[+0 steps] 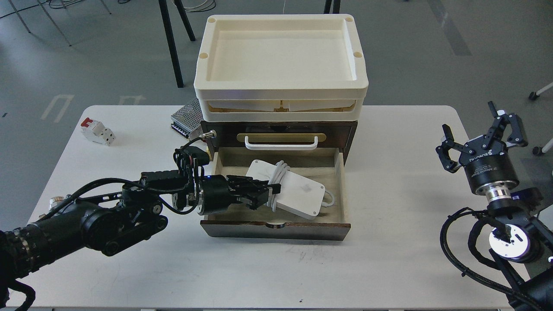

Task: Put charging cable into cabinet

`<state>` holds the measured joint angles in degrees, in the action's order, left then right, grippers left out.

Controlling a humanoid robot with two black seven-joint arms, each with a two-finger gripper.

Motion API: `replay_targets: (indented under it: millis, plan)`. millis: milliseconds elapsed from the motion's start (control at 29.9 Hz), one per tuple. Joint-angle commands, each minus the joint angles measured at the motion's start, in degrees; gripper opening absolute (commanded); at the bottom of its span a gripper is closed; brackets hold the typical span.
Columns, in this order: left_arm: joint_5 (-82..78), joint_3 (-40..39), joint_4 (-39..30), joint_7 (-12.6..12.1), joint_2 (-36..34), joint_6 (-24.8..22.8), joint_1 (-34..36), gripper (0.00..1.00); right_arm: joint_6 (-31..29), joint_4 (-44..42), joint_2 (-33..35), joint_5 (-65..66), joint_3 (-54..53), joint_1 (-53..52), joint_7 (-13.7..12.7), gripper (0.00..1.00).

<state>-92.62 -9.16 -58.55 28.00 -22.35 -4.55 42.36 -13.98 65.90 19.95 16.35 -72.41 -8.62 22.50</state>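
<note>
The charging cable (298,194), a flat white brick with white cord wound round its middle, lies low inside the open pale-wood drawer (342,190) of the dark brown cabinet (351,131). My left gripper (268,193) reaches in over the drawer's left wall and is shut on the cable at its cord-wrapped middle. A loop of cord shows at the brick's right end. My right gripper (479,129) is open and empty, held up at the table's right edge, well apart from the cabinet.
Cream plastic trays (203,77) sit on top of the cabinet. A perforated metal power supply (185,115) lies behind the cabinet's left corner. A white-and-red circuit breaker (97,131) stands at the far left of the white table (276,268).
</note>
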Motion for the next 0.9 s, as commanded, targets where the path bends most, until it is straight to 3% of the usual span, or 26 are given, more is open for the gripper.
replay_targets:
  millis: [0, 67, 435, 702, 869]
  plan:
    - [0.0, -0.1, 0.0, 0.0, 0.0, -0.1, -0.5, 0.59, -0.1, 0.0, 0.0, 0.0, 0.0, 0.0, 0.0, 0.99]
    - [0.0, -0.1, 0.0, 0.0, 0.0, 0.0, -0.5, 0.70, 0.0, 0.0, 0.0, 0.0, 0.0, 0.0, 0.0, 0.99]
    - [3.9, -3.1, -3.1, 0.0, -4.4, 0.0, 0.0, 0.77, -0.1, 0.0, 0.0, 0.0, -0.1, 0.0, 0.0, 1.00]
    - [5.2, -4.7, -16.4, 0.0, -19.1, -0.1, -1.3, 0.81, 0.0, -0.1, 0.0, 0.0, -0.2, 0.0, 0.0, 0.99]
    - [18.8, -6.1, -21.1, 0.0, -28.1, 2.4, -4.8, 0.82, -0.1, -0.1, 0.0, 0.0, -0.1, 0.0, 0.0, 1.00]
